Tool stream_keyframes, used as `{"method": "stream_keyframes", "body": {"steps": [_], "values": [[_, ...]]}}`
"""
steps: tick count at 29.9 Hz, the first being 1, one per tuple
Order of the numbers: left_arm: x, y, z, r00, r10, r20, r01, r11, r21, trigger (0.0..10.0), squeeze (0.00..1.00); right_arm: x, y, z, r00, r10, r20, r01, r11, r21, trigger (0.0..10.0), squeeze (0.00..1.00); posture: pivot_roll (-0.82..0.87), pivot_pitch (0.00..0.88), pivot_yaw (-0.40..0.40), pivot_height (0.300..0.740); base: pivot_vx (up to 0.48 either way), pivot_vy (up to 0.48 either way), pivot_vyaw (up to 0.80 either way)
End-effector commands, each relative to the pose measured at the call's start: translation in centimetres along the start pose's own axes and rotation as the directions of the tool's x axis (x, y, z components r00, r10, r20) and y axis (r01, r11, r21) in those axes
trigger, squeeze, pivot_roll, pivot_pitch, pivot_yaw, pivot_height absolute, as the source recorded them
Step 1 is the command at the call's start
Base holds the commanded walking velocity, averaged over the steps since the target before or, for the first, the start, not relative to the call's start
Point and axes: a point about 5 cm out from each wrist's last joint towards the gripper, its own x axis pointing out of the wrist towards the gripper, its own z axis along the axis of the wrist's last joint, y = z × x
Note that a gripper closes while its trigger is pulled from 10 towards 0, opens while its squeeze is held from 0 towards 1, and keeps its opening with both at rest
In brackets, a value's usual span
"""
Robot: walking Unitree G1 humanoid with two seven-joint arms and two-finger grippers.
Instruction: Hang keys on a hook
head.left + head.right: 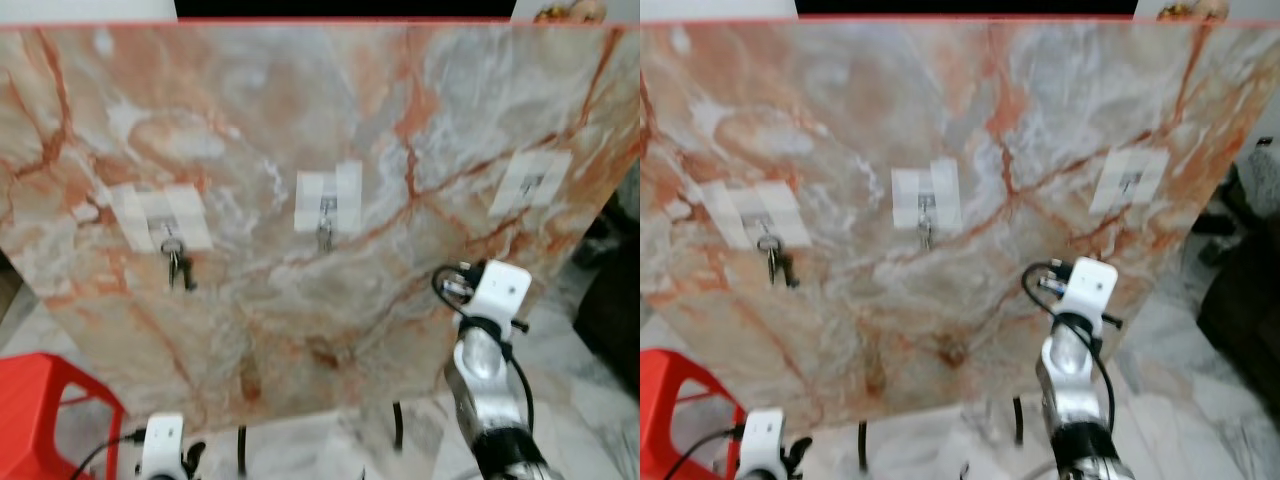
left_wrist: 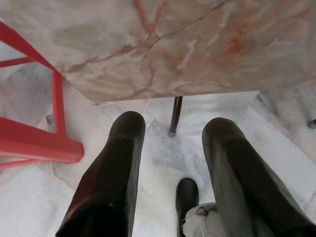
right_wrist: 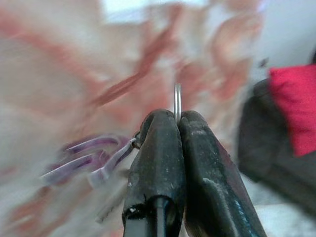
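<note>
A marble panel (image 1: 250, 120) leans in front of me with three hooks on white tape patches. A bunch of keys (image 1: 177, 268) hangs from the left hook (image 1: 168, 228). The middle hook (image 1: 325, 232) carries a key and the right hook (image 1: 530, 184) carries no keys. My right arm (image 1: 490, 300) is raised before the panel, below and between those two hooks. In the right wrist view my right gripper (image 3: 177, 118) is shut on a metal key ring (image 3: 177, 101), and blurred keys (image 3: 94, 163) dangle from it. My left gripper (image 2: 175, 123) hangs low and open over the floor.
A red stool (image 1: 40, 400) stands at the lower left, close to the left arm (image 1: 162, 445). Dark furniture (image 1: 610, 300) sits to the right of the panel. Thin dark legs (image 2: 174, 116) hold the panel up on a pale marble floor (image 2: 276, 148).
</note>
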Motion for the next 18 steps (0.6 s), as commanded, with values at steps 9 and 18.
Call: {"method": "stream_keyframes", "body": {"steps": [9,18], "values": [[-0.08,-0.47,-0.31,1.000,-0.015,-0.007,0.015,1.000,0.023,10.0,0.00,1.07,-0.89,2.25,0.992,-0.060,0.110,0.064,0.997,-0.036,10.0,0.00,0.08,0.000,-0.048,0.740,0.000,-0.039,0.00],[-0.07,-0.47,-0.23,1.000,-0.017,-0.001,0.017,1.000,0.020,10.0,0.00,0.77,-0.29,2.07,0.994,-0.038,0.098,0.042,0.998,-0.039,10.0,0.00,0.08,0.000,-0.048,0.740,0.000,-0.370,0.00]]}}
